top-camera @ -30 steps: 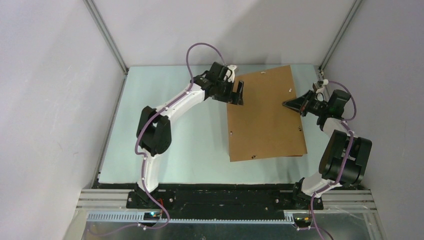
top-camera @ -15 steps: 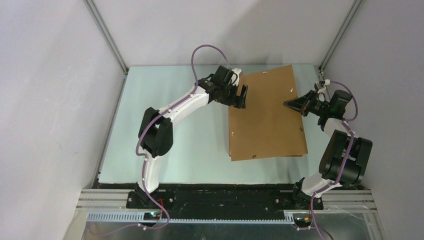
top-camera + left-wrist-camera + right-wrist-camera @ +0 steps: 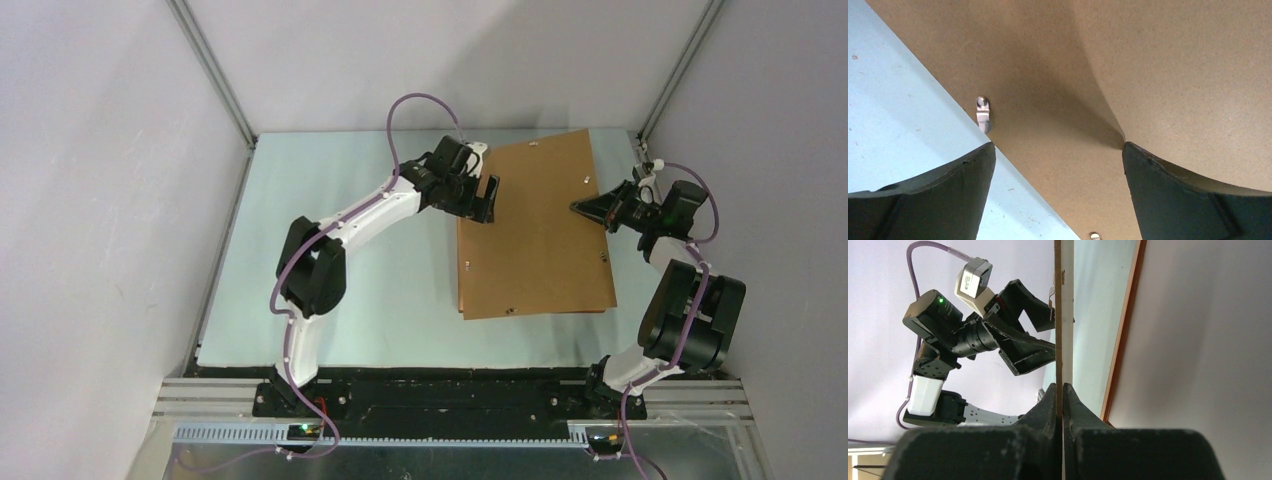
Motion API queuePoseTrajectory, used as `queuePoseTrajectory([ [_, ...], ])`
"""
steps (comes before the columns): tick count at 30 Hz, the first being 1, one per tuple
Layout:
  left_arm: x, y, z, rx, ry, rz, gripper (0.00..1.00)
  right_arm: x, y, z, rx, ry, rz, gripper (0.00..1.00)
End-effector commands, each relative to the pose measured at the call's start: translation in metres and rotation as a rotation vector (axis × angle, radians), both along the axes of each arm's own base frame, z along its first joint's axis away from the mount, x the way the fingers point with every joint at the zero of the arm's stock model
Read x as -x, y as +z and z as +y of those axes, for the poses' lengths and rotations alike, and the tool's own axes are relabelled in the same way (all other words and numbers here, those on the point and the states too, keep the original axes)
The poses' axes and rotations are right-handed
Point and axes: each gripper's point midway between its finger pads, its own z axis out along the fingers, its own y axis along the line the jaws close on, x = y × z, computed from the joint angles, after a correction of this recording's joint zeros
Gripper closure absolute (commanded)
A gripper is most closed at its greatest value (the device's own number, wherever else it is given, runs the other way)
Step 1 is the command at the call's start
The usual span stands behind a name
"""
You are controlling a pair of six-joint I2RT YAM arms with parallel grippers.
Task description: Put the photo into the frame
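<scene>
Frame (image 3: 1123, 330) beneath backing board (image 3: 535, 230), right pincer (image 3: 1063, 387) clamped on it, left pincer (image 3: 1058, 146) apart

From my station the table (image 3: 330, 250) shows as a pale blue-green sheet with a black strip (image 3: 450, 385) along its near edge, closer to me than the backing board (image 3: 535, 240). That flat brown board is held above the table's right half, slightly skewed, its far corners close to the back wall. Along the board's near edge I make out a thin orange-brown line, the frame (image 3: 540, 316), beneath it. At the board's left edge a small metal tab (image 3: 982, 114) juts out over the table surface. On the right wrist camera the board's right edge stands apart from the frame's moulding; I cannot tell what fills the gap
</scene>
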Motion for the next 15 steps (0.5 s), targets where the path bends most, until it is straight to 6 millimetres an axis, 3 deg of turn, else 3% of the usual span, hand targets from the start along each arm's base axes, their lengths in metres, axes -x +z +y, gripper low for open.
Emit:
queuePoseTrajectory([
  [1,0.018,0.027,-0.007,0.032,-0.041,-0.031,0.02,0.008,0.022,-0.002,-0.013,0.036,-0.056,1.00],
  [8,0.019,0.043,0.003,0.024,-0.036,-0.083,0.02,0.006,0.016,-0.014,-0.015,0.018,-0.051,1.00],
  [15,0.024,0.079,0.008,0.075,-0.070,-0.138,0.02,0.000,0.004,-0.023,-0.019,0.004,-0.041,1.00],
])
